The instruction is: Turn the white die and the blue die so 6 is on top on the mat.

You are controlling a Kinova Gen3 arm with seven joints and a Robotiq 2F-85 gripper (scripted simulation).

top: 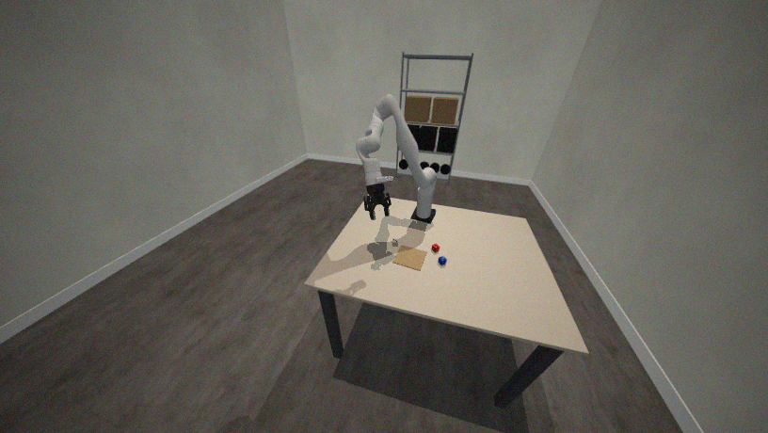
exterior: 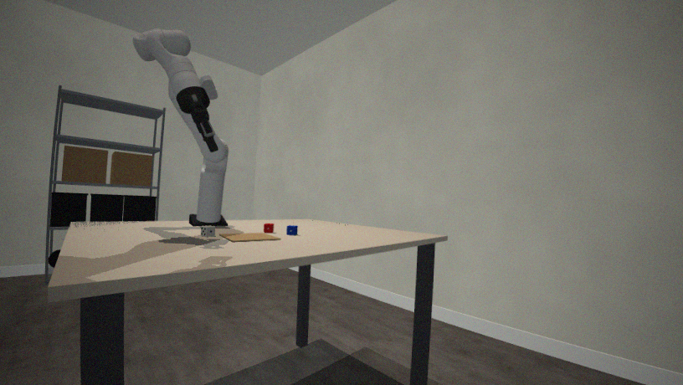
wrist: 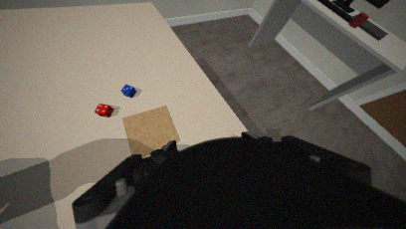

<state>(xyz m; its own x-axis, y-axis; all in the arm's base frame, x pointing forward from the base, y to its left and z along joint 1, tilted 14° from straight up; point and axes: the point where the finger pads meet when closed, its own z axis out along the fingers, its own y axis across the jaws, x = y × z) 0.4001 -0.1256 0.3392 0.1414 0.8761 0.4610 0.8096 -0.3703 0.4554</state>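
Note:
A tan mat lies flat on the table. The white die sits on the table just off the mat's far left corner, in the arm's shadow. The red die and the blue die sit on the table to the right of the mat, apart from each other. My gripper is open and empty. It hangs well above the table's far left part, up and to the left of the white die. The wrist view does not show the white die.
A metal shelf rack with boxes stands behind the arm's base. The table's left edge lies well below the gripper. A white desk shows across the room in the wrist view.

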